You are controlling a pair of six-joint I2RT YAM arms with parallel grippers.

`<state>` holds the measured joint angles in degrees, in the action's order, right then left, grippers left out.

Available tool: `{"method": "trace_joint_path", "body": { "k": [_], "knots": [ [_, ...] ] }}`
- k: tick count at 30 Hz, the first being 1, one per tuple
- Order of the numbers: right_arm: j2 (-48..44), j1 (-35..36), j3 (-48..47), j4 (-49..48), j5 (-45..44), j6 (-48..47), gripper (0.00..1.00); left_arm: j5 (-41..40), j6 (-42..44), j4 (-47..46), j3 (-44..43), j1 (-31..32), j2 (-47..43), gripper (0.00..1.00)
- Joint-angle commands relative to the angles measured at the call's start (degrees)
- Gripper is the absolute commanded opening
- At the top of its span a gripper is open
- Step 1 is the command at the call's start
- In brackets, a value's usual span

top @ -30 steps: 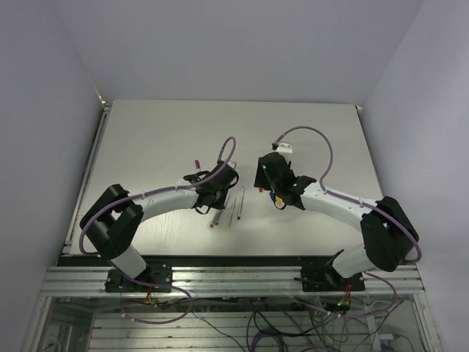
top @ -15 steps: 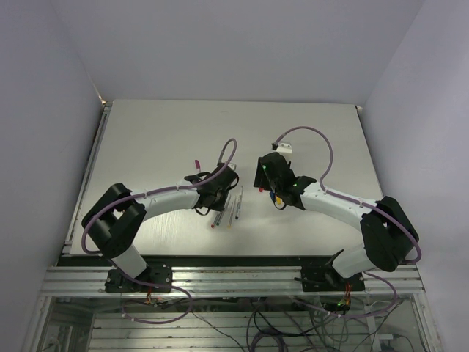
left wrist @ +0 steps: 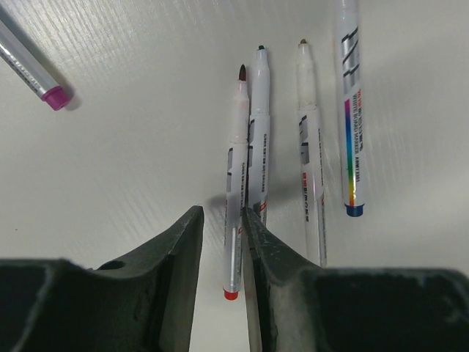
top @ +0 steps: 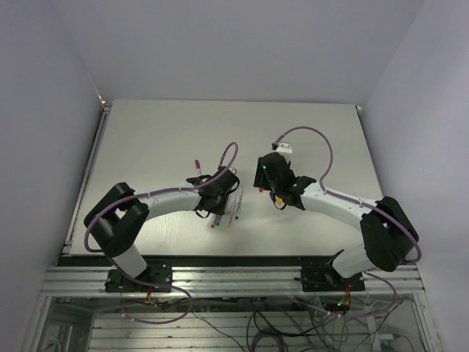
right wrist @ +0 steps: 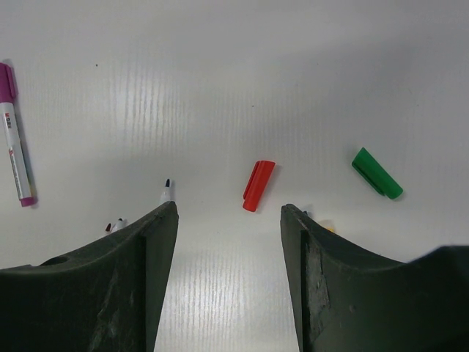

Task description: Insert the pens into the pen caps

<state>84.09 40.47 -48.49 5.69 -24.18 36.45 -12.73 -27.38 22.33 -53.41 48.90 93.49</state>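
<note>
Several uncapped grey-silver pens lie side by side in the left wrist view. The red-ended pen (left wrist: pixel 236 183) lies on the table between the fingers of my left gripper (left wrist: pixel 222 220). Its barrel touches the right finger, with a gap on the left, so the jaws are narrowly open. Beside it lie a dark-tipped pen (left wrist: pixel 258 132), a pale-tipped pen (left wrist: pixel 309 147) and a blue-ended pen (left wrist: pixel 350 110). My right gripper (right wrist: pixel 229 213) hangs open and empty over the table. A red cap (right wrist: pixel 259 185) lies just ahead of it and a green cap (right wrist: pixel 377 173) to its right.
A magenta pen (right wrist: pixel 15 139) with its cap on lies apart at the left. A bit of yellow (right wrist: pixel 327 228) shows by the right finger. In the top view both arms meet at mid-table, with the pens (top: pixel 231 209) under the left wrist.
My left arm has shifted slightly down over the row of pens and its jaws have widened a little. The right arm has not moved.
</note>
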Motion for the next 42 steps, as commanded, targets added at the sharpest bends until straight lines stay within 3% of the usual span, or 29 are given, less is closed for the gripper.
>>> {"method": "trace_joint_path", "body": {
  "k": [1, 17, 28, 31, 35, 42],
  "knots": [
    [-0.47, 0.14, 0.46, -1.04, 0.01, 0.64, 0.58, 1.22, -0.57, -0.68, 0.55, 0.56, 0.96, 0.38],
    [0.51, 0.15, -0.48, -0.79, 0.36, 0.6, 0.58, -1.33, -0.66, 1.16, 0.76, 0.9, 4.66, 0.34],
    [0.27, 0.15, -0.38, -0.16, 0.37, 1.17, 0.58, -3.31, -2.18, 5.95, 1.12, 0.87, 8.54, 0.2],
    [0.19, 0.22, -0.27, -0.16, 0.45, 1.3, 0.58, -1.45, -2.73, 5.18, 2.16, 0.92, 8.15, 0.07],
    [1.05, 0.22, -0.68, 0.67, 0.37, 1.69, 0.58, -1.6, -3.64, 3.75, 3.59, 0.84, 6.36, 0.07],
    [5.78, 0.18, -4.52, 4.68, -0.52, 2.16, 0.55, -9.78, -4.73, 4.61, 3.21, 0.88, -1.58, 0.07]
  ]
}}
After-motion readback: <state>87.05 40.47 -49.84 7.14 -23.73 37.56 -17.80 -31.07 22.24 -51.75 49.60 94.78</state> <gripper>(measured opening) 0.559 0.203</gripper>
